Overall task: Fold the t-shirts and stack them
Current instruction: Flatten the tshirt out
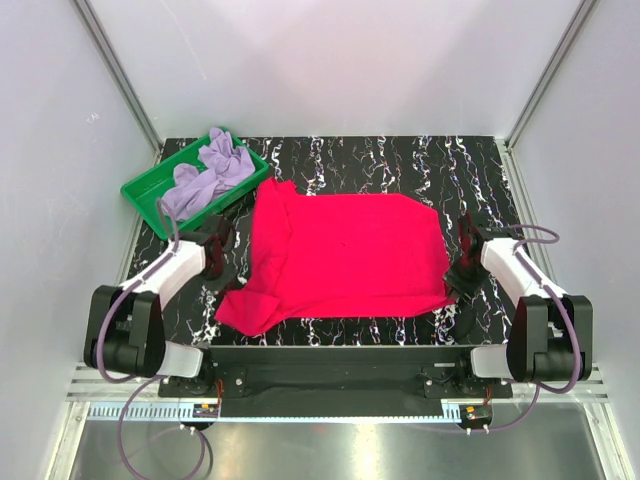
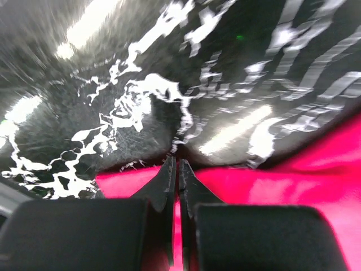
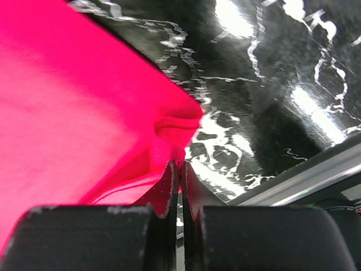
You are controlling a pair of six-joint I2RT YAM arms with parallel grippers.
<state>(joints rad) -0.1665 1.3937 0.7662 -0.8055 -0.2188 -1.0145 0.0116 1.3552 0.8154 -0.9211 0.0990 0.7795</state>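
The crimson t-shirt [image 1: 340, 255] lies spread out on the black marbled table, with one sleeve bunched at the front left. My left gripper [image 1: 225, 268] is at the shirt's left edge. In the left wrist view the gripper [image 2: 176, 164] is shut on the red cloth [image 2: 293, 180], which shows between its jaws. My right gripper [image 1: 461, 274] is at the shirt's front right corner. In the right wrist view the gripper [image 3: 181, 165] is shut on the shirt's edge [image 3: 84, 107]. The lavender t-shirt [image 1: 207, 173] lies crumpled in the green tray.
The green tray [image 1: 140, 192] stands at the back left corner of the table [image 1: 400, 155]. White walls close in the sides and back. A metal rail [image 3: 316, 169] runs along the table's front edge by the right gripper.
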